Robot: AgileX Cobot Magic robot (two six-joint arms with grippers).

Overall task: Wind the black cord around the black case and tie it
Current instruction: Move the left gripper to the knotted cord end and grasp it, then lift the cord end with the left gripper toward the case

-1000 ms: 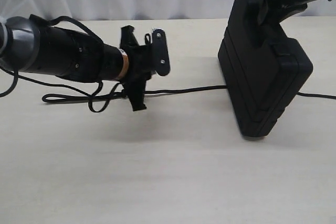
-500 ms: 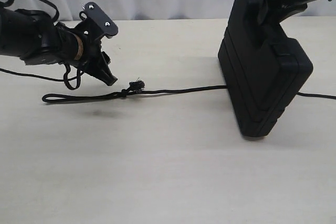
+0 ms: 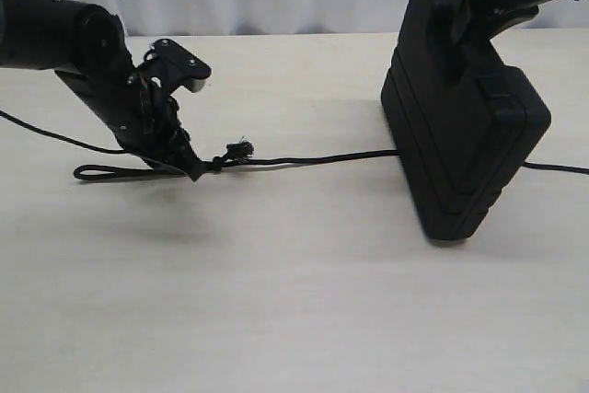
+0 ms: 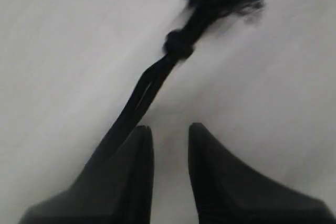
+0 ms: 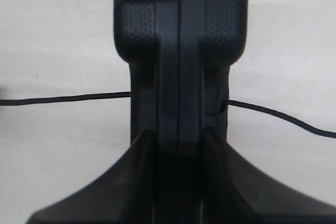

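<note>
Black case (image 3: 465,135) upright, gripped by right jaws | black cord (image 3: 313,157) lies left-right | left jaws parted, empty

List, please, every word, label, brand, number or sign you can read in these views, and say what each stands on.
None: no readable text appears in any view.
Black case: only moulded ribs and textured panels, no lettering visible.
Black cord and table: unmarked.
Left wrist view: blurred, and nothing lettered shows in it.
</note>
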